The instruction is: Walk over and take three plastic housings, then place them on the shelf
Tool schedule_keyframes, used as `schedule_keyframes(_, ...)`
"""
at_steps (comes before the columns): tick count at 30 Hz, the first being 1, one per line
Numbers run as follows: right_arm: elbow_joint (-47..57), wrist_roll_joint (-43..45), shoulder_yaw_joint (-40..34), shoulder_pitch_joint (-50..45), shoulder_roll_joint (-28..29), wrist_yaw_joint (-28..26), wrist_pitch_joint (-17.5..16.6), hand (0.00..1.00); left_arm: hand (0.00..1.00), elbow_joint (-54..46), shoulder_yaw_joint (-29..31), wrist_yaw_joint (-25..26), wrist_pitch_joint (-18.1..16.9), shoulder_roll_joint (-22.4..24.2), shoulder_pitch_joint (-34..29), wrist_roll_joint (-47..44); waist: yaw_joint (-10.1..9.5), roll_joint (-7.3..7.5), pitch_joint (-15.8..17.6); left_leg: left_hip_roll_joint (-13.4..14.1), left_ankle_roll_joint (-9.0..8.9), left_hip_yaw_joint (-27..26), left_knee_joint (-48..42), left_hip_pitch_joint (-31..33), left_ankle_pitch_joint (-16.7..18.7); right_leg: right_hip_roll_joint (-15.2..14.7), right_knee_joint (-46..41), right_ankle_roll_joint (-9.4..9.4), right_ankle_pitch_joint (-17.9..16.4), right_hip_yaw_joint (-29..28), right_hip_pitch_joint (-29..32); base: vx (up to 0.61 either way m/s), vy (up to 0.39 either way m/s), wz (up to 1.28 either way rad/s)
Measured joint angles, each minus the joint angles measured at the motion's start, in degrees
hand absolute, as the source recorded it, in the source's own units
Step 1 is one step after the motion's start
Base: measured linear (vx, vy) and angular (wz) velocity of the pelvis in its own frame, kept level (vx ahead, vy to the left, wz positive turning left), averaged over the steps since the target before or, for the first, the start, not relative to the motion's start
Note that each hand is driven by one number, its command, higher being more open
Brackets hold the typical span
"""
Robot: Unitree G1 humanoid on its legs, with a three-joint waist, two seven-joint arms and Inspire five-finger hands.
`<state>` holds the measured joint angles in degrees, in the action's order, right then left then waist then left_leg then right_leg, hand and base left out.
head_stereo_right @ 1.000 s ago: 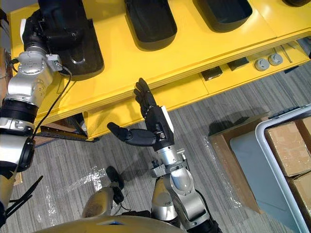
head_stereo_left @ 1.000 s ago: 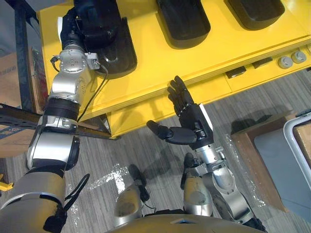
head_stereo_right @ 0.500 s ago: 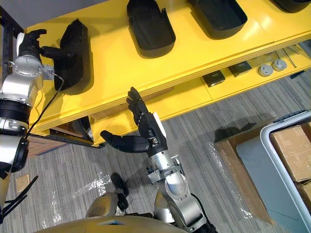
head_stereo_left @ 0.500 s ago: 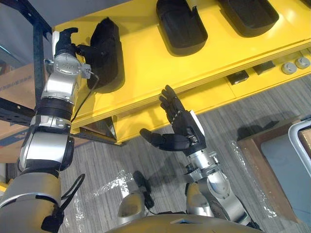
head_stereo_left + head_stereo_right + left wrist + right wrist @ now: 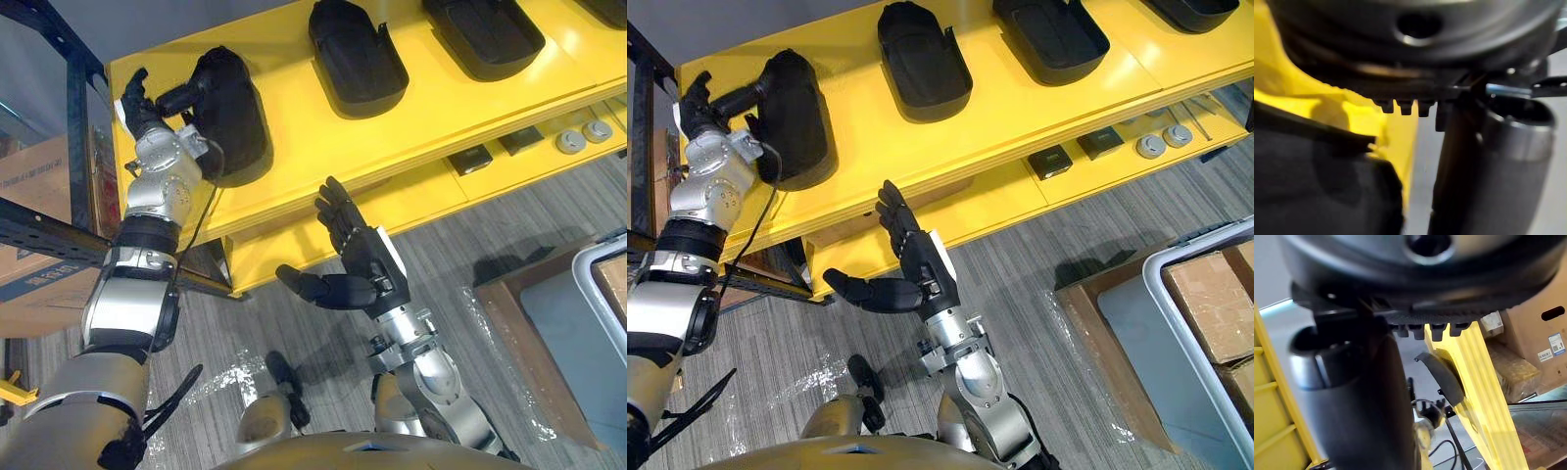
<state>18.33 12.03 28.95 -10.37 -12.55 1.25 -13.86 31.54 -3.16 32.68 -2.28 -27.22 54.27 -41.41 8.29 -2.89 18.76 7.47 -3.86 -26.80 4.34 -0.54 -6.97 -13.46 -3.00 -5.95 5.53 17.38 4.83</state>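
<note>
Black housings on yellow shelf

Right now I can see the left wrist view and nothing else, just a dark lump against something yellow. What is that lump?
Observer: A black plastic housing, lying on the yellow shelf near its left end.
Operator: Is the robot gripping it?
Observer: The left hand is right beside it, fingers relaxed, thumb stretched toward it.
Operator: And its other hand?
Observer: The right hand is open and empty, held out in front of the shelf above the floor.
</note>
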Motion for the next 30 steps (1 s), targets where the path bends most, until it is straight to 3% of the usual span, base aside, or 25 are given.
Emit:
schedule_keyframes(3, 0.0, -2.7, -1.7, 0.1, 0.0, -0.4, 0.0, 1.00, 1.00, -14.9, 0.0, -0.8, -4.8, -0.3, -0.2, 2.3, -0.06, 0.03, 0.0, 0.0, 0.00, 0.6, 0.1, -0.7, 0.0, 0.0, 0.0, 0.00, 0.0, 0.7, -1.1, 0.04, 0.000, 0.07)
schedule_keyframes(5, 0.0, -5.6, -2.5, 0.5, -0.6, 0.0, 0.0, 1.00, 1.00, -22.6, 0.0, -0.5, -5.2, -2.0, -0.2, 7.6, -0.30, 0.00, -0.1, 0.1, -0.03, 0.9, 0.3, -1.9, 0.0, 0.0, 0.1, 0.00, -0.1, 1.4, -2.5, 0.03, -0.001, 0.08)
schedule_keyframes(10, -0.3, -9.7, -2.0, 2.8, -3.0, 2.1, 0.0, 1.00, 1.00, -32.6, 2.3, 0.7, -2.6, -7.0, -4.3, 18.1, -2.19, -0.24, -3.8, 0.1, -0.08, 2.4, 0.4, -2.0, 0.1, 0.0, 0.7, 0.20, -0.4, 3.6, -4.1, 0.01, -0.009, 0.17)
schedule_keyframes(12, -1.7, -10.6, -1.9, 3.1, -3.6, 3.9, -0.2, 1.00, 1.00, -33.2, 6.5, 1.5, -0.5, -7.4, -12.1, 24.2, -3.42, -0.64, -6.7, 0.1, -0.18, 3.9, 0.4, -2.0, 0.0, 0.1, 2.0, 0.10, -0.6, 5.6, -5.9, 0.01, -0.018, 0.34)
schedule_keyframes(14, -3.1, -11.2, -2.0, 3.4, -3.6, 5.7, -0.2, 1.00, 1.00, -31.9, 9.8, 2.0, -0.2, -7.4, -18.0, 24.3, -4.35, -0.81, -7.7, 0.2, -0.23, 4.8, 0.5, -1.9, -0.1, 0.1, 2.3, 0.14, -0.7, 6.8, -6.6, -0.02, -0.018, 0.26)
schedule_keyframes(17, -4.4, -11.9, -2.5, 4.1, -3.6, 6.9, -0.2, 1.00, 1.00, -32.1, 7.9, -1.3, -1.7, -7.8, -25.7, 24.9, -4.81, -0.57, -7.8, 0.1, -0.35, 5.1, 0.7, -1.7, -0.3, 0.2, 3.4, 0.19, -0.7, 7.5, -7.1, -0.05, 0.000, 0.07)
schedule_keyframes(19, -4.6, -13.1, -8.8, 3.7, -3.7, 9.3, -0.2, 1.00, 1.00, -41.1, 9.9, -6.3, -6.1, -1.6, -38.2, 24.1, -4.77, -0.33, -8.0, 0.2, -0.46, 5.5, 0.7, -1.9, -0.5, 0.5, 4.1, -0.33, -0.3, 7.8, -7.8, 0.01, -0.005, 0.03)
schedule_keyframes(24, -5.4, -14.1, -19.2, 3.8, -5.3, 10.9, -0.2, 1.00, 1.00, -55.6, 11.6, -13.5, -10.1, 6.9, -53.7, 22.6, -5.60, -0.39, -8.7, 0.2, -0.64, 7.6, 0.5, -1.9, -0.7, 0.6, 4.1, -0.31, -0.2, 9.4, -9.3, 0.04, -0.007, 0.21)
schedule_keyframes(26, -6.4, -15.2, -22.5, 3.9, -6.1, 11.6, -0.2, 1.00, 1.00, -60.2, 12.2, -19.5, -11.7, 10.8, -60.5, 21.0, -6.75, -0.43, -9.2, 0.2, -0.66, 8.3, 0.5, -2.0, -0.7, 0.6, 4.4, -0.29, -0.3, 10.4, -10.0, 0.03, 0.004, 0.19)
schedule_keyframes(28, -6.9, -15.2, -23.6, 4.3, -6.5, 11.7, -0.2, 1.00, 1.00, -61.3, 12.1, -23.9, -12.4, 11.4, -63.9, 19.6, -7.76, -0.67, -9.4, 0.1, -0.68, 8.8, 0.7, -1.9, -0.8, 0.6, 4.4, -0.18, -0.4, 10.8, -10.3, -0.04, 0.007, 0.16)
schedule_keyframes(30, -6.9, -15.4, -23.8, 4.6, -7.5, 11.3, -0.2, 1.00, 1.00, -61.3, 12.0, -31.8, -12.7, 11.4, -66.2, 14.8, -8.34, -0.73, -9.6, 0.0, -0.94, 9.6, 0.7, -1.8, -0.6, 0.7, 5.2, 0.07, -0.8, 11.9, -11.3, -0.08, 0.012, 0.19)
